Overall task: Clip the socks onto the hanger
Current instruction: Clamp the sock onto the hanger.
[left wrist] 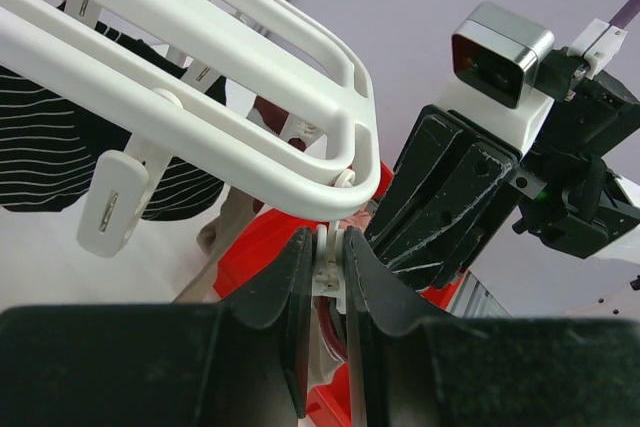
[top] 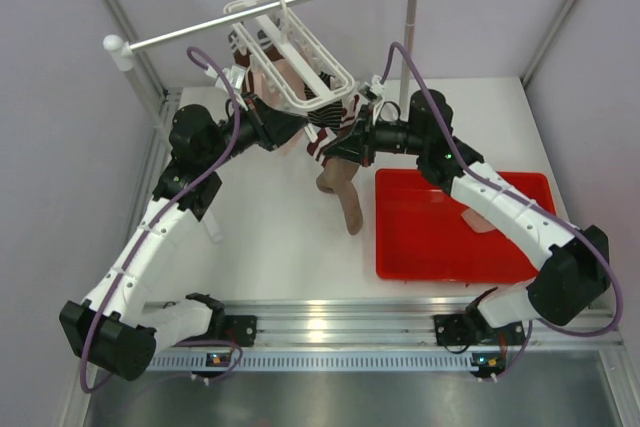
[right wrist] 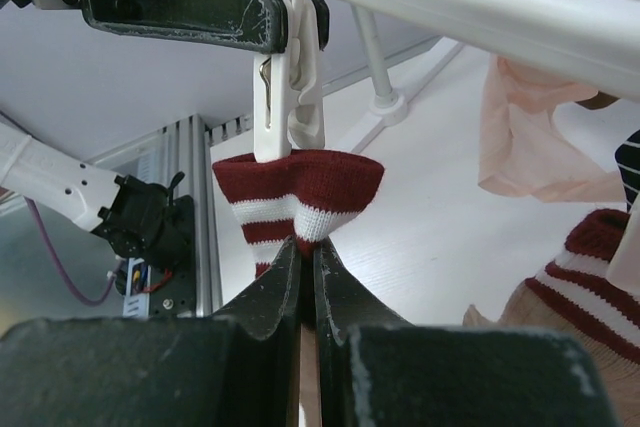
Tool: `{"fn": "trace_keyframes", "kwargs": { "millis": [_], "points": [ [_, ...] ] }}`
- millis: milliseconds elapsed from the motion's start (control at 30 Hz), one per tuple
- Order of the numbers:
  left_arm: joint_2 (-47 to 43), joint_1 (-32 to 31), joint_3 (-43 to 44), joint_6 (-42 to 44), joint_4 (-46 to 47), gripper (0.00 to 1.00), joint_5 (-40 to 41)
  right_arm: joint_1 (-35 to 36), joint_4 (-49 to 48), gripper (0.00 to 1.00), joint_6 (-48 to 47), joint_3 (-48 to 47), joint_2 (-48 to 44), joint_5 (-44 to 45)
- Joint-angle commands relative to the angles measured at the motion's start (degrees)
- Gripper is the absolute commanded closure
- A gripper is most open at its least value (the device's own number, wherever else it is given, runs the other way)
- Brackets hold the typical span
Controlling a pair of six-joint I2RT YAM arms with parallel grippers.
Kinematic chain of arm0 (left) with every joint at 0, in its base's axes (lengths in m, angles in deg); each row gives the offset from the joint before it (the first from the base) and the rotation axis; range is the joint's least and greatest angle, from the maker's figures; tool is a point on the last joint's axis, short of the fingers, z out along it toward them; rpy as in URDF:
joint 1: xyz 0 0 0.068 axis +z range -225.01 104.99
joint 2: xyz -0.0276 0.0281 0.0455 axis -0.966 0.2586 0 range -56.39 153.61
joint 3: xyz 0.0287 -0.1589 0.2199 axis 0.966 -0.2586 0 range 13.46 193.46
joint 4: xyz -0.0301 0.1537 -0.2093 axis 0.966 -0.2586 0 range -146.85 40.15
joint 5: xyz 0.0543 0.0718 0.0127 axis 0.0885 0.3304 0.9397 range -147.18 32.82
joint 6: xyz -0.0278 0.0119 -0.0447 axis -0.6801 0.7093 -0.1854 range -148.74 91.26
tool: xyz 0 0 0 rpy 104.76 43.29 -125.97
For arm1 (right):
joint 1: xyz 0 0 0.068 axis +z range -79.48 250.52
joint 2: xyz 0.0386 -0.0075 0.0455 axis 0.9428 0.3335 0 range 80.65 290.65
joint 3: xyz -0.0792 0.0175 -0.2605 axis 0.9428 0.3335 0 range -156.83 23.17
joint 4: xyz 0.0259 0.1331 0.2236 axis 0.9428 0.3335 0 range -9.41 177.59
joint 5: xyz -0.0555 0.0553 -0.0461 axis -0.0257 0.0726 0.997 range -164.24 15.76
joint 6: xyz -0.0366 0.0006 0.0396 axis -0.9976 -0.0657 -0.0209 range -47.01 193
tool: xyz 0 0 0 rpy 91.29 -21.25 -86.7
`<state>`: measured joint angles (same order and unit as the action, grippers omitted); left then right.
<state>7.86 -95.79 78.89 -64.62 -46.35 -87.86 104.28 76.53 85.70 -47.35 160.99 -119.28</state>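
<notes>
The sock (right wrist: 300, 192) has a dark red cuff with white stripes. In the top view its taupe-brown body hangs limp over the table (top: 270, 237), left of the red tray (top: 440, 237). The right gripper (right wrist: 302, 252) pinches the cuff from the right, fingers pressed together on the knit, under the hanger (top: 290, 47). The left gripper (left wrist: 328, 247) is squeezed onto a white clip (left wrist: 328, 272) dangling from a corner of the hanger's frame. Only the right wrist view shows the clip's tips touching the cuff's top edge, with a pale pink sock (right wrist: 540, 147) hanging to the right. The left wrist view shows a dark striped sock (left wrist: 40, 147) beyond the frame.
</notes>
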Motion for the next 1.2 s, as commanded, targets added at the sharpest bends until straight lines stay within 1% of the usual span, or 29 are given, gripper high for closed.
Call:
{"fn": "trace_keyframes", "kwargs": {
  "millis": [0, 200, 500, 833, 1167],
  "points": [
    [-0.2, 0.0, 0.3, -1.2, 3.8, 1.00, -1.2, 1.3, -4.2, 1.00, 0.8, -1.2, 0.3, 0.3],
    [-0.3, 0.1, 0.2, -1.5, 4.0, 1.00, -1.4, 1.2, -4.5, 1.00, 0.9, -2.1, 1.1, -0.1],
    [-0.5, 0.1, 0.1, -1.4, 3.8, 1.00, -1.3, 1.3, -2.9, 1.00, -0.8, 0.5, -0.4, 0.1],
    [-0.4, 0.0, 0.0, -0.8, 3.1, 1.00, -1.1, 1.4, -4.6, 1.00, 1.1, -3.0, 0.4, -0.6],
    [-0.2, 0.0, 0.1, -0.9, 3.0, 1.00, -1.6, 1.7, -5.7, 1.00, 2.1, -3.7, -0.1, -0.3]
  ]
}}
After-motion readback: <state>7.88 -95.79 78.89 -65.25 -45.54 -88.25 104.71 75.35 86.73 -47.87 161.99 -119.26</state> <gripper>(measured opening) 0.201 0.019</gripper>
